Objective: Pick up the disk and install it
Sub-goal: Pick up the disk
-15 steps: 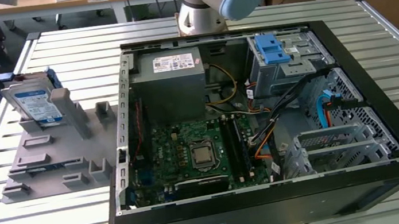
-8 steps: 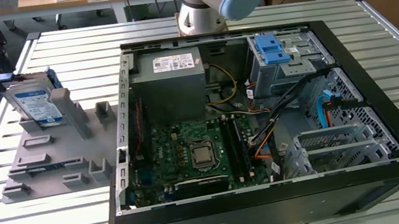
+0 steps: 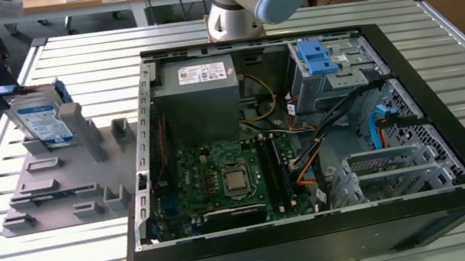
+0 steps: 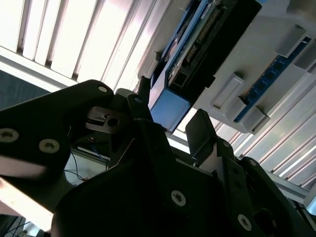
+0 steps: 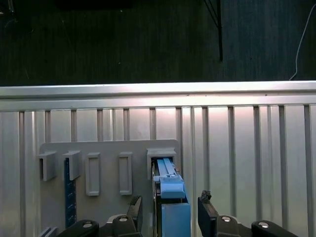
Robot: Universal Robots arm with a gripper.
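The disk (image 3: pixel 44 121) stands on edge in a slot of the grey holder (image 3: pixel 60 187), on the exterior view's left; its white-and-blue label faces the camera. My gripper (image 3: pixel 4 92) is at the disk's upper far end. In the first wrist view the two black fingers (image 5: pixel 137 210) stand on either side of the disk's blue frame (image 5: pixel 173 197), with a small gap on each side. My gripper (image 5: pixel 170 206) is open and holds nothing. The second wrist view also has the disk (image 4: pixel 197 54) lying between the fingers (image 4: pixel 202 128).
An open black computer case (image 3: pixel 459 208) lies on the slatted metal table (image 3: pixel 78 49). Inside it are a motherboard, a grey power-supply box (image 3: pixel 195 88) and a metal drive cage with a blue latch (image 3: pixel 322 61). The holder (image 5: pixel 108 148) has several other slots and posts.
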